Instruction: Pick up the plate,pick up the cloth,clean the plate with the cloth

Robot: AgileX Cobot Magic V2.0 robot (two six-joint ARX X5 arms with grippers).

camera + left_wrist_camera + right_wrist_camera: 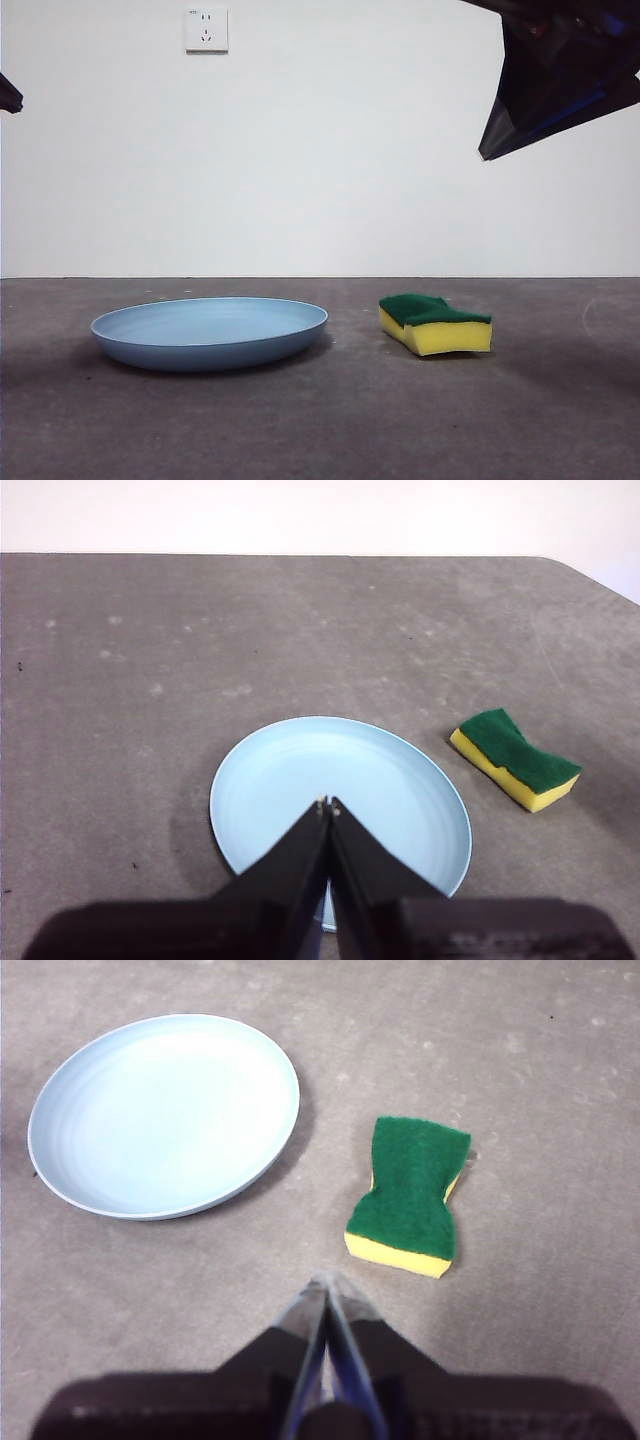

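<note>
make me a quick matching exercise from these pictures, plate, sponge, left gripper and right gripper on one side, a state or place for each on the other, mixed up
1. plate
2. sponge
3. left gripper
4. right gripper

A. green face up, on the table
B. shut, raised near the plate
C. light blue, empty
D. shut, above bare table near the sponge

Pairs: 1-C, 2-A, 3-B, 4-D
</note>
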